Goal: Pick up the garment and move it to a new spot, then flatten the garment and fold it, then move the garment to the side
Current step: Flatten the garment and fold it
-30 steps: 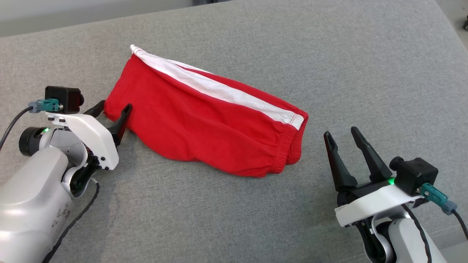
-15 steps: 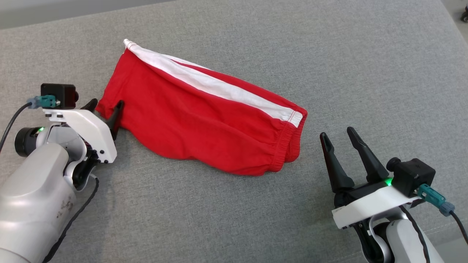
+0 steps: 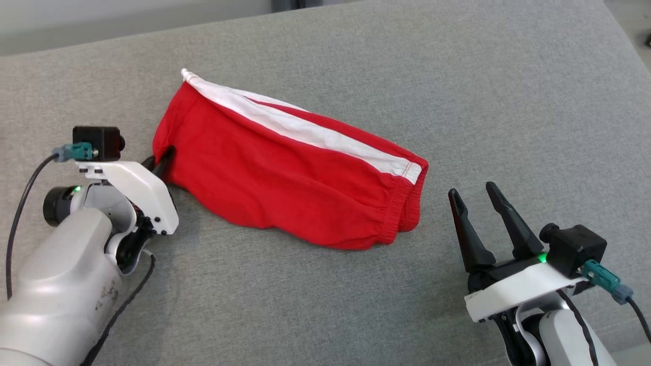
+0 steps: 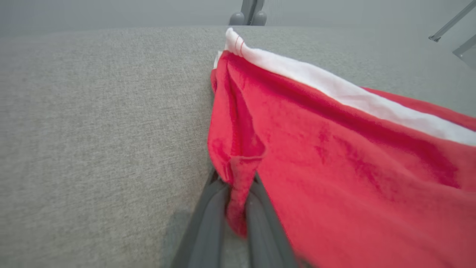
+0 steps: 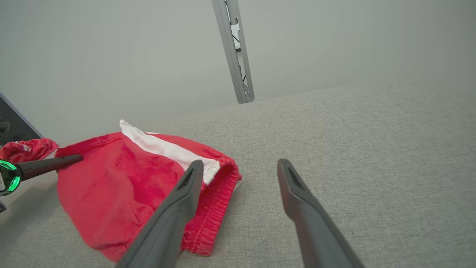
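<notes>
The garment [image 3: 285,173] is a pair of red shorts with a white side stripe, lying across the grey cushion. At its left corner my left gripper [image 3: 161,161] is shut on a pinch of red cloth. The left wrist view shows that fold of the garment [image 4: 334,149] squeezed between the two grey fingers [image 4: 208,227]. My right gripper [image 3: 475,195] stands open to the right of the elastic waistband, apart from it. In the right wrist view the garment [image 5: 122,186] lies left of the spread fingers [image 5: 178,208], with nothing between them.
Grey upholstered surface [image 3: 457,91] stretches all around the garment, with free room to the right and in front. A metal frame post [image 5: 234,52] rises behind the far edge. The surface's right edge [image 3: 630,46] runs along the head view's upper right.
My left gripper has closed on the garment's left corner; its fingers were spread around it before. The head camera has shifted slightly. The right gripper stays open in place.
</notes>
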Robot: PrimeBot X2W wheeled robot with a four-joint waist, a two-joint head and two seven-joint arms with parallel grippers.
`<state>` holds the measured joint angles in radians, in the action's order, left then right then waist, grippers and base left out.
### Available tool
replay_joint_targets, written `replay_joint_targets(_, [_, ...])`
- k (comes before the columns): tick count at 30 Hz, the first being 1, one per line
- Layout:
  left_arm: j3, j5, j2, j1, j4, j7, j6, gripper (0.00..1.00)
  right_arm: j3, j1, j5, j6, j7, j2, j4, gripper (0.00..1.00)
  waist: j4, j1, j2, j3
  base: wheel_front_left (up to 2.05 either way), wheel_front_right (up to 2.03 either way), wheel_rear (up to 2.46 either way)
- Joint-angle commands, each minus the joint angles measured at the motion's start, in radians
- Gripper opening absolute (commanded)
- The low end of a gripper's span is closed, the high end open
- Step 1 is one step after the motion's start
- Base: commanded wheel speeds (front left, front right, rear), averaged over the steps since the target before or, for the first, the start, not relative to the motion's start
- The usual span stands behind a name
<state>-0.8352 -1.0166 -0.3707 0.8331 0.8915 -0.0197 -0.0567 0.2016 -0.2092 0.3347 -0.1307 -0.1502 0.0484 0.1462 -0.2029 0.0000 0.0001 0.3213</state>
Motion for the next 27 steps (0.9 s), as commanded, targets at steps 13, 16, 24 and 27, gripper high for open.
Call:
replay_joint_targets(13, [0.088, -0.11, 0.002, -0.279, -0.291, -0.164, 0.084, 0.0, -0.064, 0.07, -0.032, 0.0, 0.038, 0.005, -0.015, 1.0, 0.129, 0.0, -0.0001, -0.089, 0.0, 0.0, 0.0])
replay_joint_targets(16, [0.094, -0.114, -0.001, -0.329, -0.35, -0.182, 0.119, 0.0, -0.077, 0.079, -0.041, 0.0, 0.048, 0.005, -0.023, 1.0, 0.147, 0.0, -0.0001, -0.097, 0.0, 0.0, 0.0])
replay_joint_targets(24, [0.113, -0.116, 0.012, -0.493, -0.522, -0.226, 0.232, 0.0, -0.104, 0.094, -0.064, 0.0, 0.084, 0.005, -0.055, 1.0, 0.2, 0.0, -0.0001, -0.112, 0.0, 0.0, 0.0])
replay_joint_targets(27, [0.127, -0.118, 0.021, -0.534, -0.544, -0.233, 0.248, 0.0, -0.105, 0.1, -0.067, 0.0, 0.097, 0.005, -0.06, 1.0, 0.208, 0.0, -0.0001, -0.113, 0.0, 0.0, 0.0])
